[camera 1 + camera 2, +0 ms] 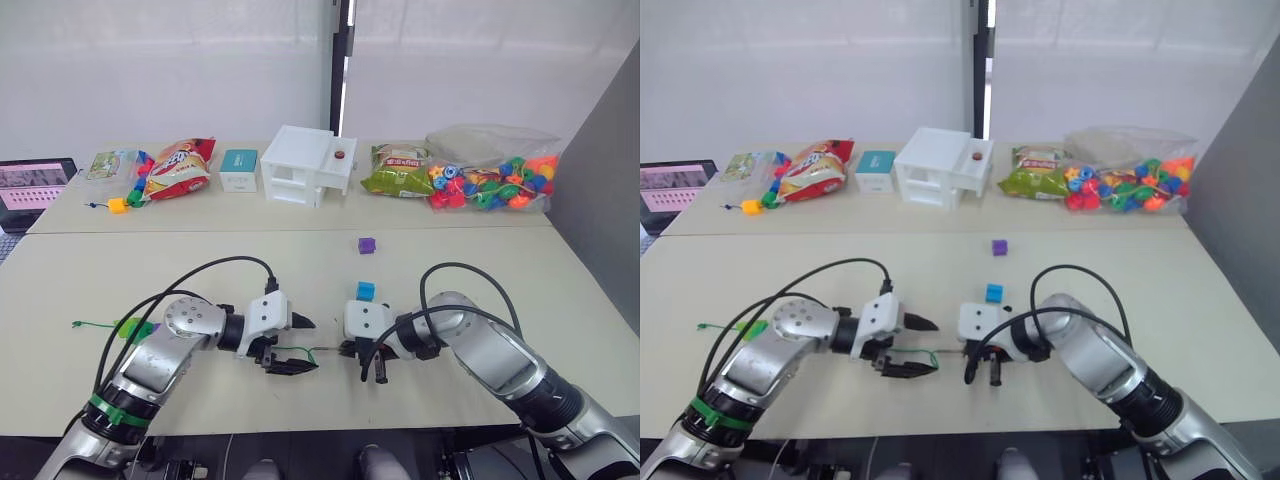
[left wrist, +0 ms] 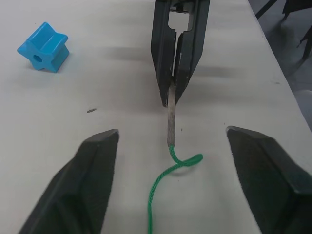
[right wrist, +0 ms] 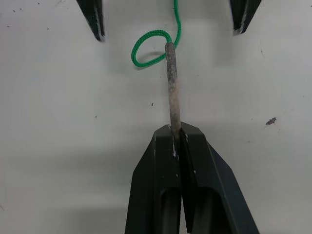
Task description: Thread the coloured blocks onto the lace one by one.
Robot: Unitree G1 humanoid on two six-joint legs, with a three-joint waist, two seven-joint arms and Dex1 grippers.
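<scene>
Now, step: lace being readied, no block on the needle end yet.
Right gripper (image 3: 176, 139): jaws pinched tight on the lace (image 3: 171, 87) tip.
Left gripper (image 2: 170, 146): jaws wide, empty, straddling the green cord.
Next: left takes the tip, right lets go and goes for blue block (image 1: 366, 291).
Farther: purple block (image 1: 367, 244).

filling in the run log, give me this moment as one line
right gripper: shut on lace tip | left gripper: open, facing it | lace loops on table | blue block nearby, unthreaded
</scene>
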